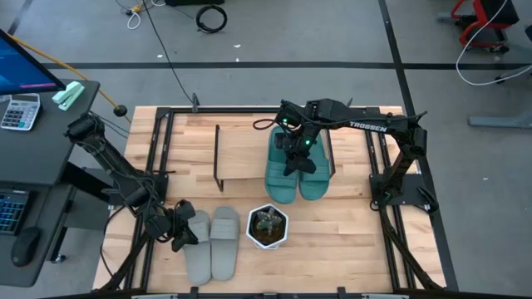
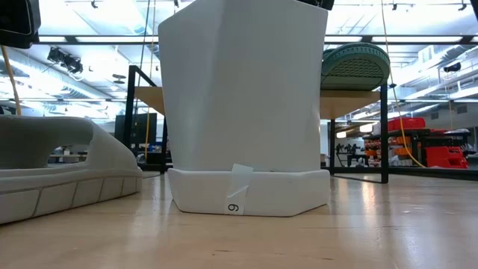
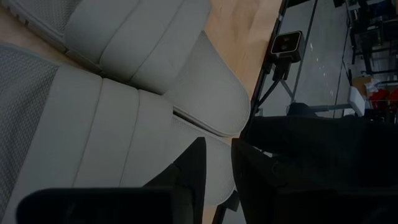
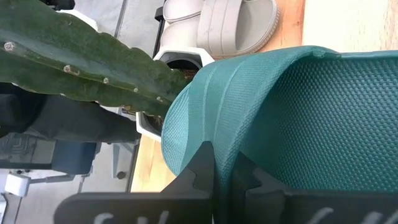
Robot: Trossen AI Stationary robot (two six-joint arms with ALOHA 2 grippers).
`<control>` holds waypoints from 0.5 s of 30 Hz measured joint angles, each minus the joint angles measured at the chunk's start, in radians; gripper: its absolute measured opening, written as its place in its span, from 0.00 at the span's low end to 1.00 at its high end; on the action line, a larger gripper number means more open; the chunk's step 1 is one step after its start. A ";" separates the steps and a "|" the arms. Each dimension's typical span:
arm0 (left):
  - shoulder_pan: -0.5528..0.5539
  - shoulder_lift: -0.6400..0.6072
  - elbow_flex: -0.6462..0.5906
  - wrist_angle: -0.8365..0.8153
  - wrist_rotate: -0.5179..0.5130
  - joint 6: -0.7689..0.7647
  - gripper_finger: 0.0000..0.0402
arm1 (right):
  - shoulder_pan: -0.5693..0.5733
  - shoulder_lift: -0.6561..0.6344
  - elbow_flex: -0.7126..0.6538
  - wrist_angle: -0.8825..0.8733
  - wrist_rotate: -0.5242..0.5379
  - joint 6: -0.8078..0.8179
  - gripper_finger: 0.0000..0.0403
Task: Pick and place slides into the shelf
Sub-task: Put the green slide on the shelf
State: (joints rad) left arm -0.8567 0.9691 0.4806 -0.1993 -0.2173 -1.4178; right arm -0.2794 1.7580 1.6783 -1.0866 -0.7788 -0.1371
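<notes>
Overhead coverage alone shows the full layout: the low rack with a light wooden board and thin dark metal side frames (image 1: 249,154) sits toward twelve o'clock on the wooden tabletop (image 1: 349,241). The pair of teal green rubbery slip-on sandals (image 1: 295,176) lies at the rack's three o'clock end, toes toward six o'clock. The right gripper (image 1: 297,158) is over them, fingers pinched together on the strap of one teal sandal, as its wrist camera confirms (image 4: 214,163).

The pair of light grey rubbery slip-on sandals (image 1: 211,241) rests on the tabletop at about seven o'clock, beside the white hexagonal pot holding a green plant (image 1: 267,226). The left gripper (image 1: 179,227) is at the grey pair's nine o'clock edge, fingers narrowly parted and empty above the sandals.

The table-level camera alone shows the ribbed sole of a teal sandal (image 2: 356,66) up on the rack board, and a tag on the pot's base (image 2: 235,208) reading "6" or "9". White lettering "TROSSEN" is legible on the right arm (image 1: 367,126) from above.
</notes>
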 joint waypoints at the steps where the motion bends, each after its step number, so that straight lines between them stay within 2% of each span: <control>1: 0.000 0.000 0.000 0.000 0.000 0.000 0.21 | 0.000 0.000 0.000 0.000 0.000 0.000 0.03; 15: 0.000 0.000 0.000 0.000 -0.008 0.000 0.20 | 0.000 0.000 0.000 0.000 0.000 -0.002 0.03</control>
State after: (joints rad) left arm -0.8566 0.9691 0.4808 -0.1993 -0.2253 -1.4181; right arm -0.2794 1.7580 1.6783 -1.0866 -0.7788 -0.1387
